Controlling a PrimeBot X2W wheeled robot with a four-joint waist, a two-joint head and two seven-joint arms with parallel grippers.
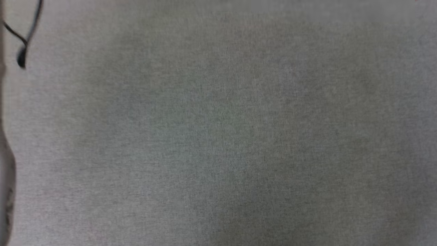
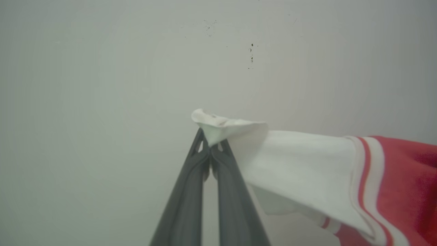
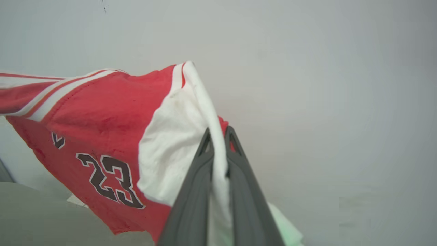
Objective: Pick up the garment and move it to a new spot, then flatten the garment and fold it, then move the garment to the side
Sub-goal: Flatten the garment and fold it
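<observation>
The garment is a red top with white sleeve sections, thin red-and-white stripes and a black "23". It hangs in the air, stretched between my two grippers. My left gripper is shut on the tip of a white sleeve, and the red body trails off to the right in the left wrist view. My right gripper is shut on the white edge of the other sleeve, with the cloth running down between its fingers.
A grey fabric-covered table spreads across the head view, with a thin black cable at its upper left corner. Behind the garment in both wrist views stands a plain pale wall with a few small dark specks.
</observation>
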